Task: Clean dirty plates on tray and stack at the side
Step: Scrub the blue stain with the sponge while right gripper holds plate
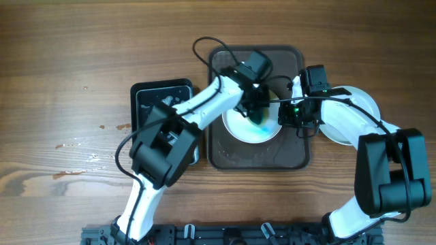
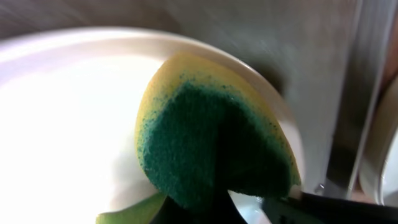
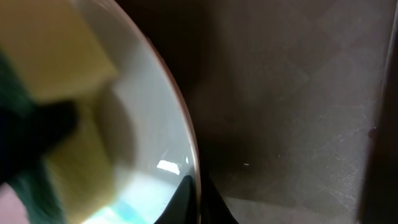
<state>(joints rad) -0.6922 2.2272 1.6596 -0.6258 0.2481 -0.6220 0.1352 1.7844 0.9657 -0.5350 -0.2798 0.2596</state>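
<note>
- The left gripper [image 1: 257,114] is reaching over the tray [image 1: 225,153] from the near left, its jaws clamping a sponge [image 2: 211,143]
- The sponge is yellow with a green scouring face and is bending under the grip. It is pressing down on the white plate [image 1: 240,129]
- The white plate is lying flat on the tray, at about its middle
- A teal smear [image 3: 124,208] is showing on the plate right by the sponge, while the left part of the plate is looking plain white
- The right gripper [image 1: 291,114] is coming in from the right, its jaws closing on the right rim of the white plate
- A second plate [image 1: 354,102] is sitting on the table [image 1: 68,68] just to the right of the tray, with the right arm passing over part of it
- A black basin [image 1: 146,92] is standing just left of the tray, with the left arm crossing above it
</note>
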